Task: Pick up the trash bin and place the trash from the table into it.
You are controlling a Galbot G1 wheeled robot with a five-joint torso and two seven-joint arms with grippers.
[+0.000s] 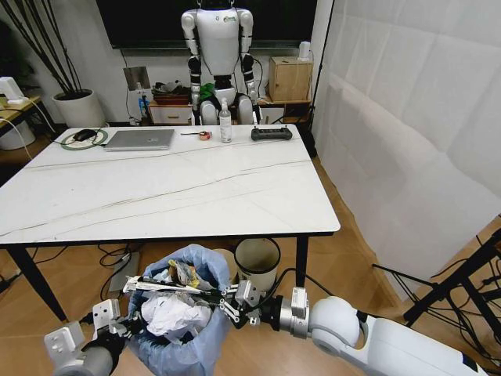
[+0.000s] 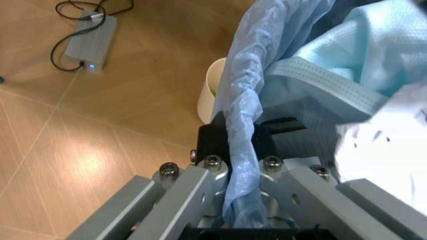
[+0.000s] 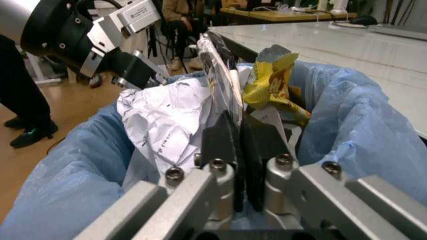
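Left hand [image 1: 227, 304] [image 1: 125, 325] gripping trash bin [image 1: 188, 345] rim

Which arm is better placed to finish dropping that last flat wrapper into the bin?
The right. Its tool is shut on the flat wrapper directly over the trash bin. The left tool is shut on the bin's blue bag rim, holding it below the table edge.

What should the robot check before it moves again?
1. Left gripper pinching the bin bag: ok.
2. Right gripper shut on a flat wrapper over the bin: ok.
3. Trash inside the bin: ok, piled high.
4. Table free of trash: ok; laptop, bottle, controller remain.
5. Bucket close beside the bin: cannot tell if touching.
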